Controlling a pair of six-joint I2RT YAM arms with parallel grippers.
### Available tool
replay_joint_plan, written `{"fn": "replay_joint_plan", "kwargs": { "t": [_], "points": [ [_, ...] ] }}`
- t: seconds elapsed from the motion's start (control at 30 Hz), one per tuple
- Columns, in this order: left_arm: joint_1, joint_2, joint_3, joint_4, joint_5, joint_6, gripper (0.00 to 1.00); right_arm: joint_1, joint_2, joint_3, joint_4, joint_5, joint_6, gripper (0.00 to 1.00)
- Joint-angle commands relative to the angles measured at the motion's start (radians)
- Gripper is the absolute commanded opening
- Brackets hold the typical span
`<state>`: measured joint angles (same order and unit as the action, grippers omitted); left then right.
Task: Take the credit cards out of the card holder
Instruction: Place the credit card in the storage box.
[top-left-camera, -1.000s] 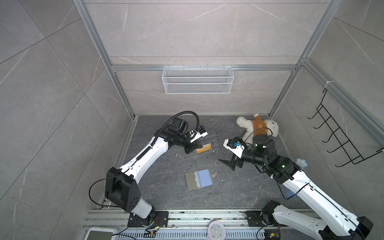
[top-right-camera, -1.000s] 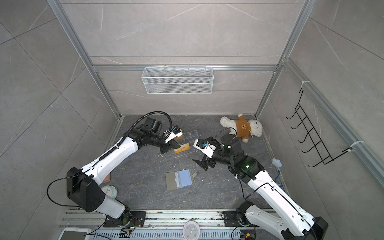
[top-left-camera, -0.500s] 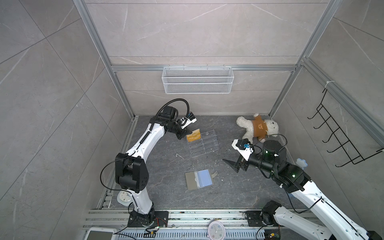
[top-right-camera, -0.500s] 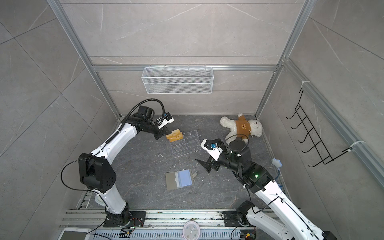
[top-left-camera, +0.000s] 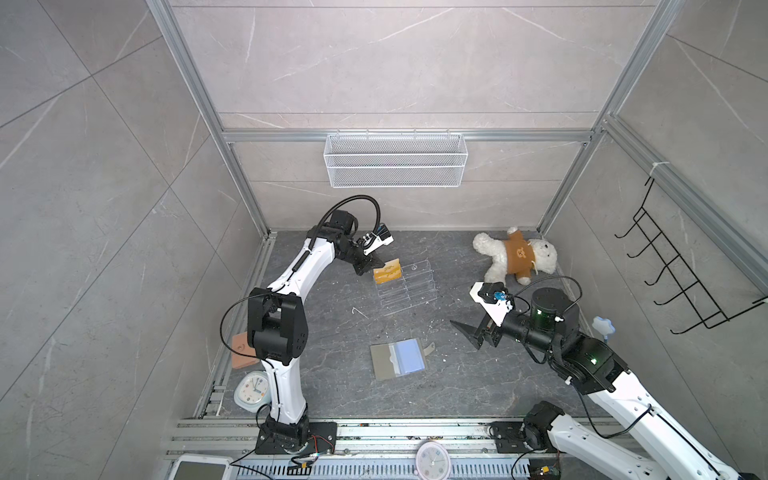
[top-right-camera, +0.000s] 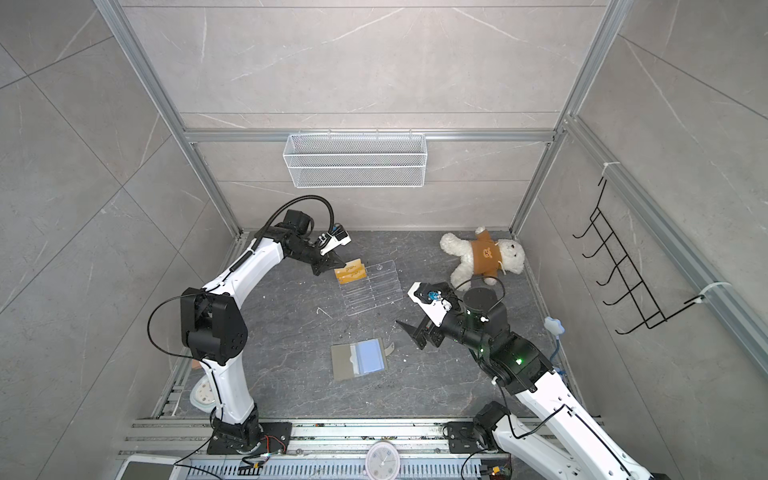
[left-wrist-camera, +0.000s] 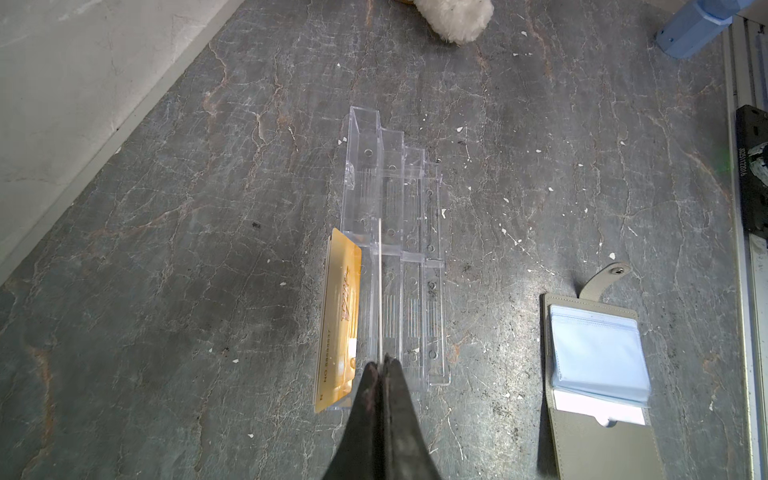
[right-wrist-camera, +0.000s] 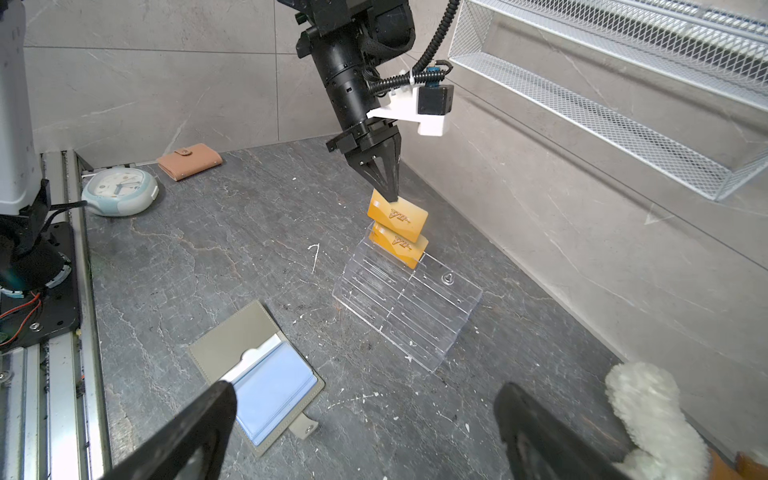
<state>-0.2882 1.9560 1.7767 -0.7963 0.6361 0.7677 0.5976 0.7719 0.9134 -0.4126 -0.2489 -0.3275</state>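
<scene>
**Card holder** (top-left-camera: 397, 359): one, a flat grey wallet lying open on the dark stone floor (top-left-camera: 332, 395). Its light-blue clear sleeves face up, a white slip shows at a pocket edge, and its snap tab (right-wrist-camera: 305, 428) is folded outward.

**Credit cards**: two, thin and gold-orange, with slanted script.
- The upper card (right-wrist-camera: 401, 216) is pinched at its top edge in my left gripper (right-wrist-camera: 390, 195), whose fingers are pressed together on it.
- The lower card (right-wrist-camera: 399, 245) stands in the back tier of the one clear acrylic stand (top-left-camera: 409, 293).
- Whether the upper card touches the stand I cannot tell.

**Layout in a top view**: both cards sit toward 11 o'clock of the stand's middle. The card holder lies at 6 o'clock of the stand, well apart from it. My right gripper (right-wrist-camera: 365, 390) hangs at 3 o'clock of the card holder, with its fingers spread wide apart.

**Also present**:
- one teddy bear (top-left-camera: 515, 257), at 2 o'clock of the stand
- one tan wallet (right-wrist-camera: 189, 160)
- one pale-blue clock (top-left-camera: 251, 390)
- one pink-rimmed clock (top-left-camera: 432, 459)
</scene>
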Motion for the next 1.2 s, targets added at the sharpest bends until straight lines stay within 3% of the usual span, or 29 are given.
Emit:
{"fn": "replay_joint_plan", "kwargs": {
  "t": [0.0, 0.43, 1.17],
  "points": [
    [0.009, 0.016, 0.035, -0.020, 0.045, 0.039, 0.00, -0.002, -0.006, -0.012, -0.018, 0.008, 0.022, 1.00],
    [0.030, 0.067, 0.068, -0.038, 0.059, 0.122, 0.00, -0.002, 0.012, -0.023, -0.032, -0.021, 0.036, 1.00],
    [0.029, 0.122, 0.085, -0.030, 0.080, 0.118, 0.00, -0.003, 0.030, -0.030, -0.046, -0.062, 0.028, 1.00]
  ]
}}
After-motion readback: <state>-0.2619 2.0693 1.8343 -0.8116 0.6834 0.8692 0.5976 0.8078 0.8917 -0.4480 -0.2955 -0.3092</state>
